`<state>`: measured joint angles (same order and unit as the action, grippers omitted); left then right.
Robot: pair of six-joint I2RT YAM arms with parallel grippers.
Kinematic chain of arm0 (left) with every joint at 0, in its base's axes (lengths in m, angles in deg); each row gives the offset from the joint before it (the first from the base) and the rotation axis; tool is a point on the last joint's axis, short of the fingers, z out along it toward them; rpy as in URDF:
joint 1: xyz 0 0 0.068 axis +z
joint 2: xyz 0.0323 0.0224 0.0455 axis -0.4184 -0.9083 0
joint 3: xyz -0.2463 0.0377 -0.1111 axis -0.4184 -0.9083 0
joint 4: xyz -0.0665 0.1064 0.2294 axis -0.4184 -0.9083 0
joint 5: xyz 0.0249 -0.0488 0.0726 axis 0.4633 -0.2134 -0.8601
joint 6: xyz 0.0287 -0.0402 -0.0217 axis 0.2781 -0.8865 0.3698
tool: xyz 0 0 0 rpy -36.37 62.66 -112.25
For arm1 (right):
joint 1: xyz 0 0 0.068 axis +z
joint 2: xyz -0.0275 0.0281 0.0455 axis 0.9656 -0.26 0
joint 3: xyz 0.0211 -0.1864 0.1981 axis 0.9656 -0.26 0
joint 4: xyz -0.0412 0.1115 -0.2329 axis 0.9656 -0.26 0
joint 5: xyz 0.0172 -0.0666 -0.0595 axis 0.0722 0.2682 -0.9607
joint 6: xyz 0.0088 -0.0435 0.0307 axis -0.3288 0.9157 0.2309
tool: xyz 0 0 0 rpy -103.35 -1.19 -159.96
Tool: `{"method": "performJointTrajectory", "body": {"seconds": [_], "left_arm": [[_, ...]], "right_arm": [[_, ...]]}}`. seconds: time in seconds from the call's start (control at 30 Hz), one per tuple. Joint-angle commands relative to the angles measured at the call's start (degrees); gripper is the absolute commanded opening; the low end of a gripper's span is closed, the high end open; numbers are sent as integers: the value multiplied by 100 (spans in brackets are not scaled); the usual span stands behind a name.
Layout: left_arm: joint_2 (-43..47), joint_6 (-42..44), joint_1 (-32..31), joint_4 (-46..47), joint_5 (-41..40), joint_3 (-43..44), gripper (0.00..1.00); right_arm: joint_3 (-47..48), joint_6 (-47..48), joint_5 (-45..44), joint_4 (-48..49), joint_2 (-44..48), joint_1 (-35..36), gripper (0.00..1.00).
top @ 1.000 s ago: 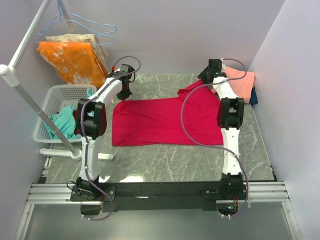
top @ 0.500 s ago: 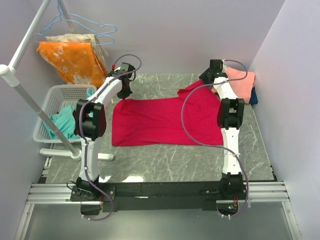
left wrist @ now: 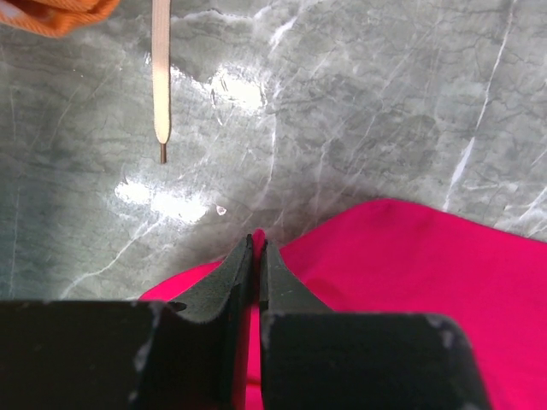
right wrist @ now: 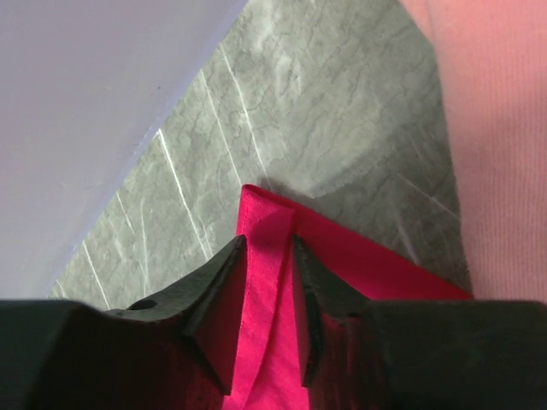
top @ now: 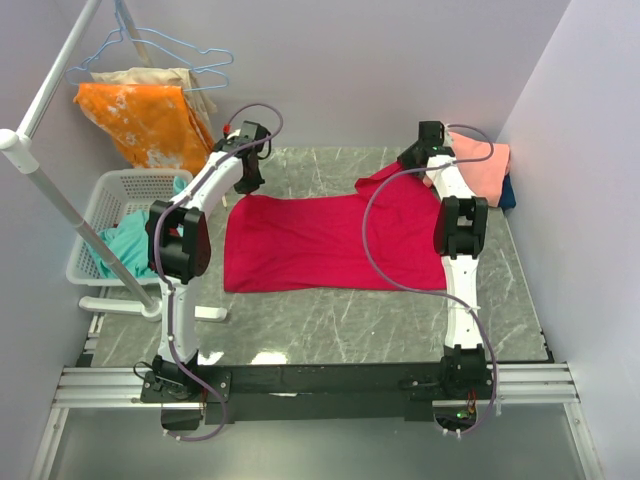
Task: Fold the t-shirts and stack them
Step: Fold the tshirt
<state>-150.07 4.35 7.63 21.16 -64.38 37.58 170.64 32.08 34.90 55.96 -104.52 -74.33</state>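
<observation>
The crimson-red t-shirt (top: 320, 240) lies spread across the middle of the table. My left gripper (top: 248, 187) is at its far left corner, shut on the cloth's edge (left wrist: 410, 273), with red pinched between the fingertips (left wrist: 256, 241). At the far right corner is my right gripper (top: 416, 166). Its jaws (right wrist: 270, 241) stand partly apart on either side of a raised fold of the red cloth (right wrist: 267, 218). A salmon-pink t-shirt (top: 485, 165) (right wrist: 504, 128) lies folded at the far right on top of a dark blue one (top: 508, 192).
A white basket (top: 115, 188) holding a teal cloth (top: 125, 245) stands left of the table behind a white rack pole (top: 60, 200). The orange blotched cloth (top: 145, 120) hangs at the back left, with empty hangers (top: 175, 50) above. A white strip (left wrist: 161, 77) dangles over the marble.
The right jaws have narrowed around the red fold. The left gripper, still pinching the corner, has shifted slightly toward the back wall.
</observation>
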Motion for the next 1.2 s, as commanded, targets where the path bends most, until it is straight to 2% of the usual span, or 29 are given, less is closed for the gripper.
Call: {"method": "performJointTrajectory", "body": {"seconds": [0.0,0.37,0.63,0.87,1.17], "left_arm": [[486,37,-65,-58,-8,189,1],[1057,-85,-144,-66,-175,-198,1],[1347,-138,-197,-101,-245,-400,1],[1102,-182,-223,-285,-385,-234,1],[715,-270,-258,-638,-597,118,1]], "right_arm": [[234,-129,-18,-110,-67,-34,34],[454,-340,114,-452,-304,-271,33],[446,-332,298,-356,-304,-254,33],[42,-7,70,-321,187,-122,33],[129,371,-106,-584,425,-17,34]]}}
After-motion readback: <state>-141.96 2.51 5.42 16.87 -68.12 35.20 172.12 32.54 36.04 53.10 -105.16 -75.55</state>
